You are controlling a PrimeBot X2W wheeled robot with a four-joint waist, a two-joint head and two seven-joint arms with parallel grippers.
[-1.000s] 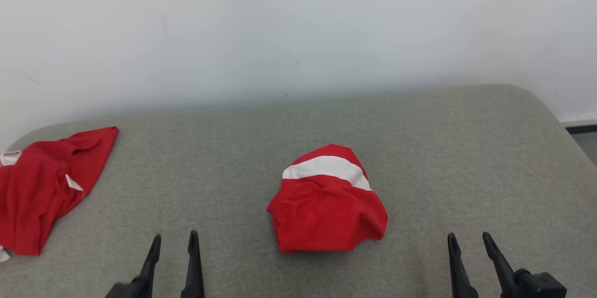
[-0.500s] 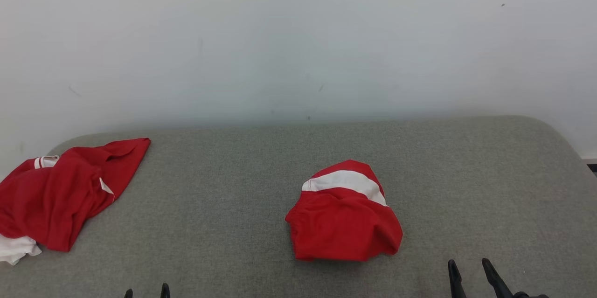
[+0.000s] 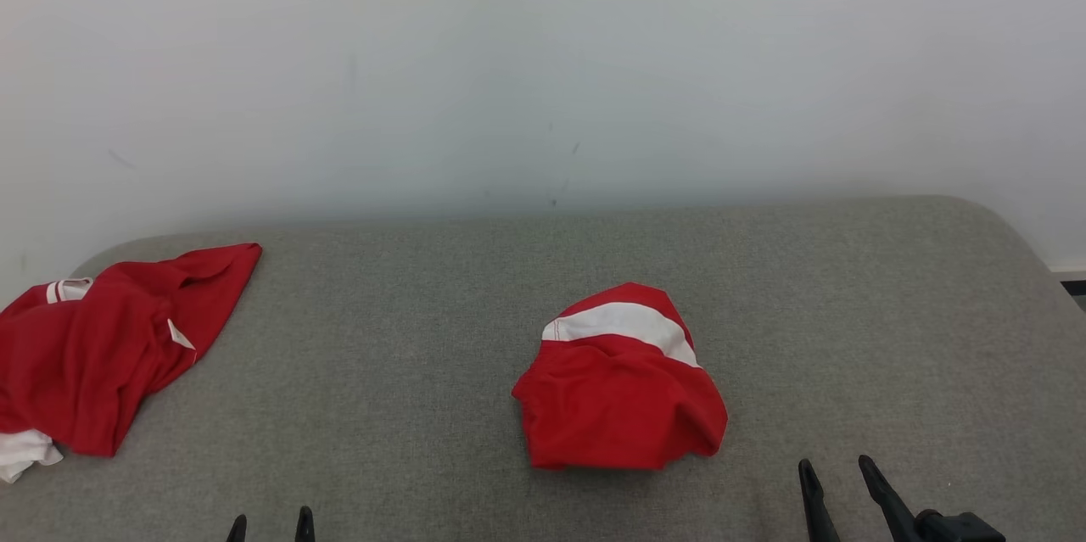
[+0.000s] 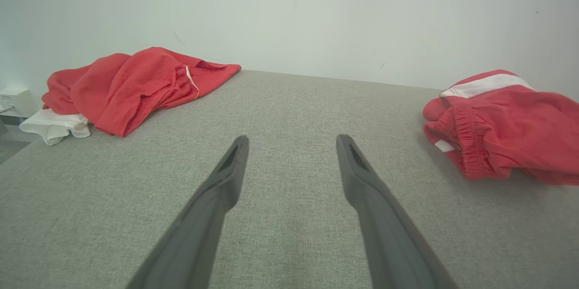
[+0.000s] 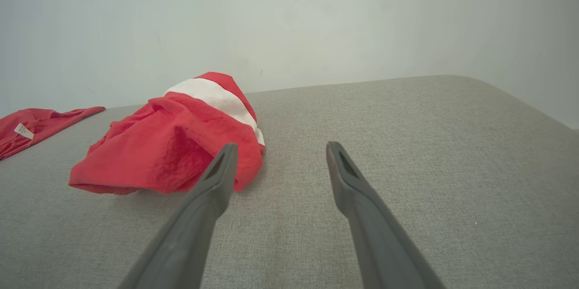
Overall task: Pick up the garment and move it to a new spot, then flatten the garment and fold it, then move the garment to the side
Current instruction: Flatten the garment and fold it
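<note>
A red garment [image 3: 619, 389] with a white band lies bunched up in the middle of the grey cushioned surface [image 3: 407, 338]. In the left wrist view the garment [image 4: 506, 130] sits at the right, and in the right wrist view the garment [image 5: 167, 144] is just left of the fingers. My left gripper [image 3: 270, 516] is open at the bottom edge, well to the garment's left, nothing between its fingers [image 4: 293, 139]. My right gripper [image 3: 835, 464] is open, near and right of the garment, also empty [image 5: 281, 145].
A second red garment [image 3: 110, 347] with white trim lies heaped at the surface's far left edge [image 4: 135, 85]. A pale wall [image 3: 543, 58] rises right behind the surface. The surface's rounded right corner [image 3: 1001, 228] drops to the floor.
The head camera has tilted up, so the whole picture sits lower. Both grippers have dropped further toward the bottom edge than the garments, staying open. Neither garment has moved on the surface.
</note>
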